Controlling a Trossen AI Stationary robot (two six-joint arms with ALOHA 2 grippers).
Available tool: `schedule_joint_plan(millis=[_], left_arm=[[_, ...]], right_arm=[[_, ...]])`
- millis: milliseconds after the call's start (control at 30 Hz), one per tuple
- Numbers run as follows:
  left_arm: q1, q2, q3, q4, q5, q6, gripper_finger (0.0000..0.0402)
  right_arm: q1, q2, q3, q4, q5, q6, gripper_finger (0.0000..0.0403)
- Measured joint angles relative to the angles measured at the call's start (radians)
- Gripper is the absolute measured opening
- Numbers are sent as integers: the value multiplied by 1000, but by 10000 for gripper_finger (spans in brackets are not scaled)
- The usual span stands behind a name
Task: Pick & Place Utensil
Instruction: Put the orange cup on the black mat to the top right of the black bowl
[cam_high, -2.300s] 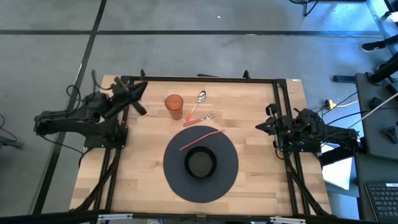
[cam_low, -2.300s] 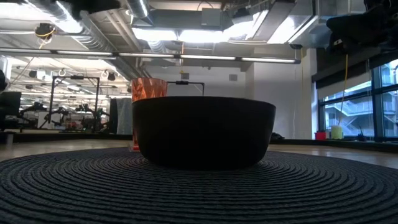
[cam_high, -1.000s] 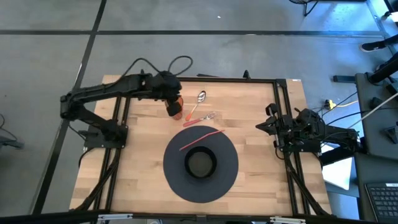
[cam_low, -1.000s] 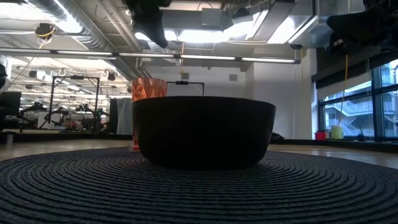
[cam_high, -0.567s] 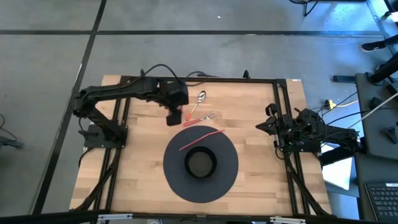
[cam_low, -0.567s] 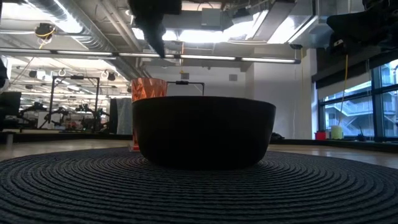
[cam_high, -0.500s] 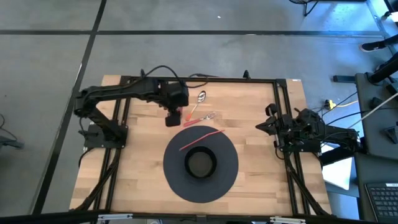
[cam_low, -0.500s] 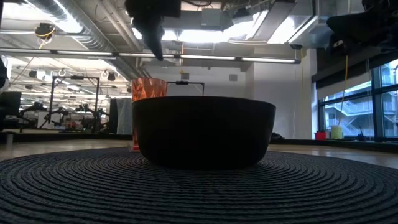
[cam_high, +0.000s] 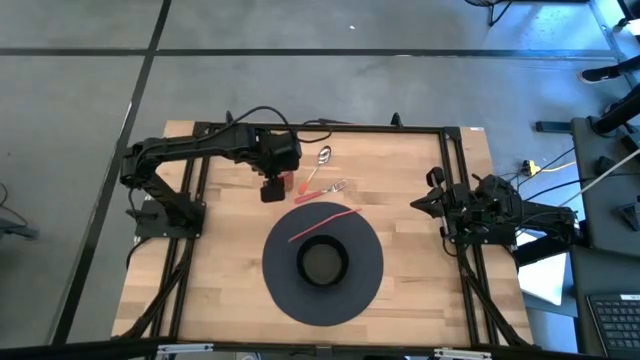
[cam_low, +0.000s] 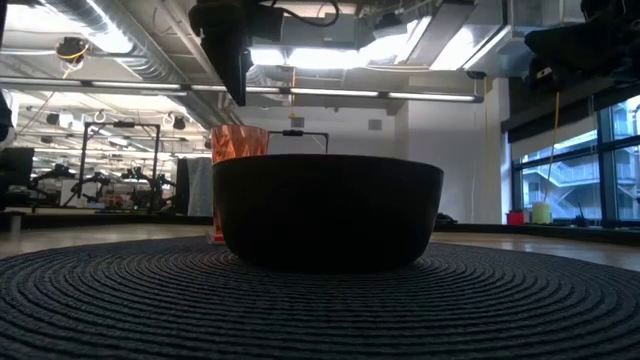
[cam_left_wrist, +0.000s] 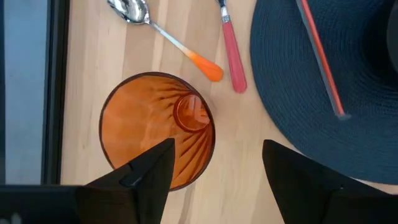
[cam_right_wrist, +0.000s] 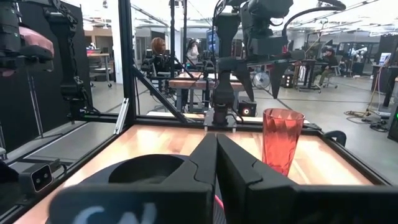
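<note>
Our left gripper (cam_left_wrist: 214, 165) hangs wide apart above the ribbed orange plastic cup (cam_left_wrist: 158, 137). We should slide over to the orange-handled metal spoon (cam_left_wrist: 165, 38) lying just beside it on the wooden table (cam_high: 420, 260). Our right gripper (cam_right_wrist: 216, 165) waits pressed together, holding nothing, at the table's right edge.

The left arm reaches out from its base at the table's left edge toward the far middle, its wrist bent so that the left gripper (cam_left_wrist: 214, 177) points straight down, fingers spread apart (the gap shows plainly in the left wrist view). The right arm sits folded at the table's right edge, and the right gripper (cam_right_wrist: 216, 163) has its fingers pressed together.
</note>
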Motion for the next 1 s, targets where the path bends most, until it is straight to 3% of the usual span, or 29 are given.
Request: schedule_joint_plan(millis=[633, 1000], left_arm=[[10, 185, 0, -8, -47, 27, 237], [40, 209, 0, -8, -26, 12, 220]], right_arm=[[0, 0, 0, -7, 0, 20, 12], [0, 0, 0, -14, 0, 19, 12]])
